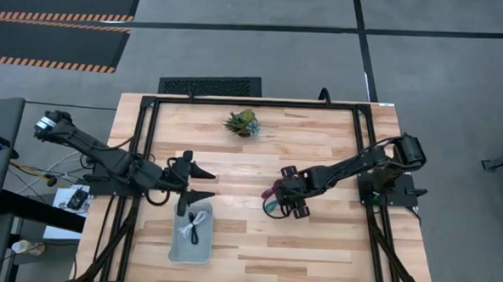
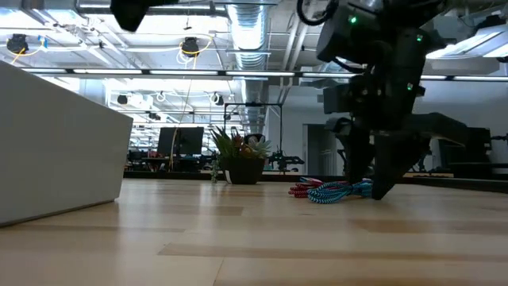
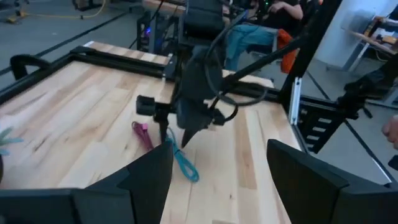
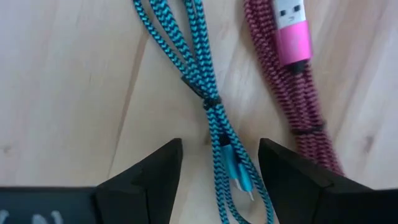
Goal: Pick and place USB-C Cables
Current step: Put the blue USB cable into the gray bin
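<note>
The teal cable (image 4: 205, 93) and the magenta-pink cable (image 4: 298, 93) lie side by side on the wooden table, right of its centre. My right gripper (image 4: 217, 174) is open and points down over them, one finger on each side of the teal cable's end; in the low view (image 2: 367, 189) its fingertips are near the tabletop. The white-grey cable (image 1: 195, 228) lies inside a grey tray (image 1: 175, 250) near the table's near-left part. My left gripper (image 1: 205, 181) is open and hovers at the tray's far end, above the table.
A small green potted plant (image 1: 242, 122) stands near the table's far edge, at the middle. A black frame (image 1: 150, 128) runs around the tabletop. Bare wood lies between the tray and the two cables. A person sits beyond the table (image 3: 261, 31).
</note>
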Robot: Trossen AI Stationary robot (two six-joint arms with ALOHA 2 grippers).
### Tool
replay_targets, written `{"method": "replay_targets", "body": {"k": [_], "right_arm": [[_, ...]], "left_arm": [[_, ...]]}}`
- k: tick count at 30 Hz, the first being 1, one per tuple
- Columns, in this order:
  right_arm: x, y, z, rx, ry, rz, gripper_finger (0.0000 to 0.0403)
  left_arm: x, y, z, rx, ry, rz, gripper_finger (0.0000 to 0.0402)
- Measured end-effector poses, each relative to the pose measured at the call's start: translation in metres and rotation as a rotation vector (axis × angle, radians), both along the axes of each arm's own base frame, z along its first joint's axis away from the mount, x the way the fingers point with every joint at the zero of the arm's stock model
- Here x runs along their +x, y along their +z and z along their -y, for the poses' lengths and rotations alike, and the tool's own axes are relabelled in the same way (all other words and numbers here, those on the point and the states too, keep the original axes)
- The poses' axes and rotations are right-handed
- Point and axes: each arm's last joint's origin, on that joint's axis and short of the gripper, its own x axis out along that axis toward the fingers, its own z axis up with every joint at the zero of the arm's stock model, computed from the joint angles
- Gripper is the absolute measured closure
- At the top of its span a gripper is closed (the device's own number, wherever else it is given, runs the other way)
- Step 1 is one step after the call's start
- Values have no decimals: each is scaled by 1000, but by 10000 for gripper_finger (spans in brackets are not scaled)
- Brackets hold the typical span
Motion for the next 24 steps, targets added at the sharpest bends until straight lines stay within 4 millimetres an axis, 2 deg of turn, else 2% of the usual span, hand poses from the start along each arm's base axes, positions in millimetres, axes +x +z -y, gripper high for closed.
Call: {"method": "replay_targets", "body": {"k": [3,6,16,22,24], "right_arm": [[2,-3,5,37,-8,-16,165],[2,-4,10,69,-52,-24,188],[0,-2,19,115,-249,-33,381],[1,2,4,145,-259,32,383],[2,10,-2,167,-238,77,389]], "left_arm": [[0,-10,-5,-10,10,-13,155],[1,-15,-8,-15,16,-29,155],[2,-11,-9,12,-5,11,155],[3,-10,-10,53,-11,20,155],[3,-10,-12,55,-2,19,155]]}}
